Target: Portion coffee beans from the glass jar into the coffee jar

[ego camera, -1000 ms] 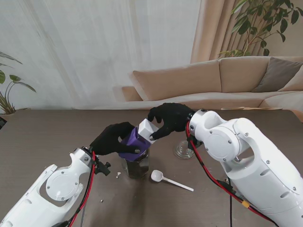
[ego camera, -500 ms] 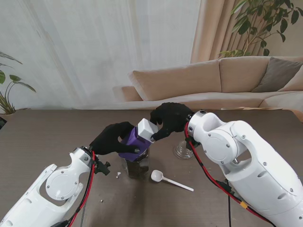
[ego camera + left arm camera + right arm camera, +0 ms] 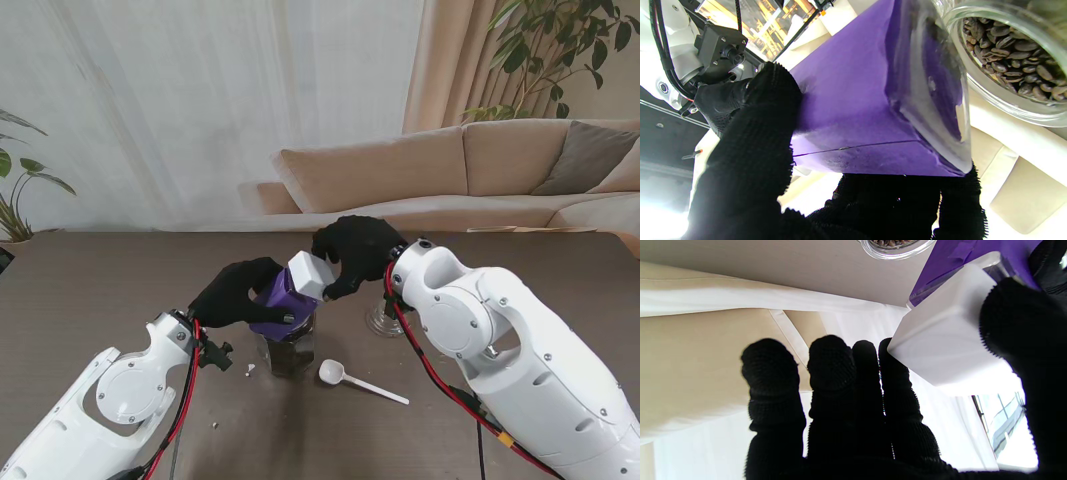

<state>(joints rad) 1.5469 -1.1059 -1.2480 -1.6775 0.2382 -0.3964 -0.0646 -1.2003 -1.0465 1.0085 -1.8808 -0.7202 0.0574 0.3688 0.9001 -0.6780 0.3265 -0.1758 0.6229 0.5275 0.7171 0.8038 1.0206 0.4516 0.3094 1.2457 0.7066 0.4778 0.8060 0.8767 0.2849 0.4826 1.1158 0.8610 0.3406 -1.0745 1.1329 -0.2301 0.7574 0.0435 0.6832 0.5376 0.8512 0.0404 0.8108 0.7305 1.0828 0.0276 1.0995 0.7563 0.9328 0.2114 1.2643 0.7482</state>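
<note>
While the left hand (image 3: 235,292) wraps its black-gloved fingers (image 3: 750,140) around the purple jar (image 3: 283,303), that jar hangs tilted in the air just over the glass jar (image 3: 287,352), which stands on the table (image 3: 90,290) and holds dark coffee beans (image 3: 1007,63). In the left wrist view the purple jar's clear base sits close beside the glass jar's open mouth, though I cannot tell whether the two touch. At about one o'clock from the purple body sits its white square lid (image 3: 309,274), and the right hand (image 3: 357,252) is clamped on that lid, thumb on one face and a finger (image 3: 897,380) against the opposite edge, with the other three fingers stretched out free. On the table at about four o'clock from the glass jar lies a white plastic scoop (image 3: 352,380), bowl toward the jar. A small clear glass piece (image 3: 383,318) stands at two o'clock from the scoop, partly hidden by the right arm.
</note>
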